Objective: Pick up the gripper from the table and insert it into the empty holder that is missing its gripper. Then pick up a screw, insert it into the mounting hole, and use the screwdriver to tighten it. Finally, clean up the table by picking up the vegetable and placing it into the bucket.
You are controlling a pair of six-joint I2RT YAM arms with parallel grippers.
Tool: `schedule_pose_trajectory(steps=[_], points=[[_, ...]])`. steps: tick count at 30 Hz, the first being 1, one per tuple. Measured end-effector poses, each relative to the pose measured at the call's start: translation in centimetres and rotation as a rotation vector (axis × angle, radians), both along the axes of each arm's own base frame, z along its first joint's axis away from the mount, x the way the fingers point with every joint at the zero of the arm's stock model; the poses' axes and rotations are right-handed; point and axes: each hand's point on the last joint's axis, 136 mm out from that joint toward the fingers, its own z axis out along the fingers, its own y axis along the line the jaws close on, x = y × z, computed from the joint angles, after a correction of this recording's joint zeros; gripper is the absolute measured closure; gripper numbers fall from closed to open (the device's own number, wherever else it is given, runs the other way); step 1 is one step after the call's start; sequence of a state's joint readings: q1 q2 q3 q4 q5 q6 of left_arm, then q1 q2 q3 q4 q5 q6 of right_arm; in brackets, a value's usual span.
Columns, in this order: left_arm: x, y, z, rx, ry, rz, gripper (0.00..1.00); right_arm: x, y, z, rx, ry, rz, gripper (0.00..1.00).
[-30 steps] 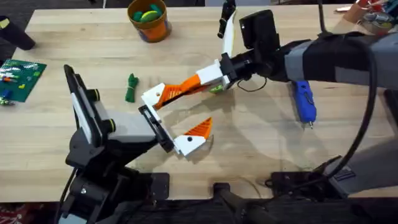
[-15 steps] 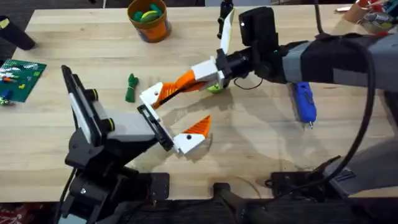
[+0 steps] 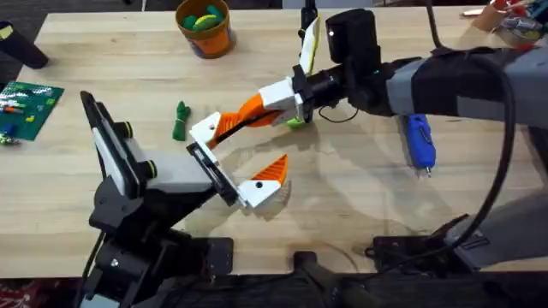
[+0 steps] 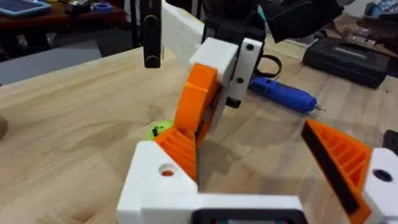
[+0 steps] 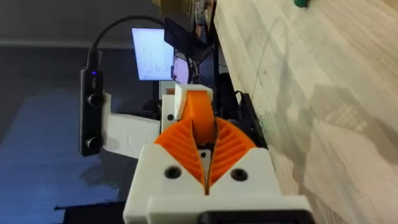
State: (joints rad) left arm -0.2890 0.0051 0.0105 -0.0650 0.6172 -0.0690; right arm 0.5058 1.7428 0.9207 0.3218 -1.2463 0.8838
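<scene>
As seen from overhead, the right arm reaches from the desk's right side across the middle, forearm low and level. The right gripper (image 3: 244, 115) is pointed toward the left arm. Its orange pads are pressed together on the tip of the white-and-orange finger piece (image 3: 208, 130), which sits at one end of the left arm's black holder bar. A round hole shows in that piece's white base in the left wrist view.

The left arm rises from the lower left and bends toward the centre. The left gripper (image 3: 261, 145) stands with its two fingers well apart, and nothing lies between them.

The desk (image 3: 360, 214) is pale wood.
- The screwdriver (image 3: 418, 141) lies flat right of centre, beside the right forearm, bit toward the near edge.
- The bucket (image 3: 205, 34) stands at the far edge, left of centre, with green, blue and yellow items inside.
- A green studded plate (image 3: 27, 107) lies at the far left edge.
- The green vegetable (image 3: 180, 120) lies left of the finger piece, apart from it.
- A small yellow-green object (image 3: 297, 121) lies on the desk just below the right gripper.

In the room, a black case (image 4: 348, 56) lies beyond the screwdriver and a lit screen (image 5: 152, 53) stands beyond the desk edge.
</scene>
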Motion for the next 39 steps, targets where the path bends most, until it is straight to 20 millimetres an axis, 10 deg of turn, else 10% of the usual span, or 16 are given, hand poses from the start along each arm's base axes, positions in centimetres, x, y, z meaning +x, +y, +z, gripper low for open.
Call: schedule_pose_trajectory(steps=[18, 31, 39], points=[[0.03, 0.02, 0.0, -0.002, 0.003, 0.002, 0.009, -0.02, 0.03, -0.01, -0.007, 0.025, -0.004, 0.977], [-0.65, -0.51, 0.04, 0.0, -0.003, -0.047, 0.009, -0.63, 0.78, -0.33, -0.026, 0.03, 0.001, 0.64], [-0.78, -0.6, 0.05, 0.002, -0.006, -0.056, 0.009, -0.08, 0.45, -0.41, -0.031, 0.036, -0.019, 0.168]])
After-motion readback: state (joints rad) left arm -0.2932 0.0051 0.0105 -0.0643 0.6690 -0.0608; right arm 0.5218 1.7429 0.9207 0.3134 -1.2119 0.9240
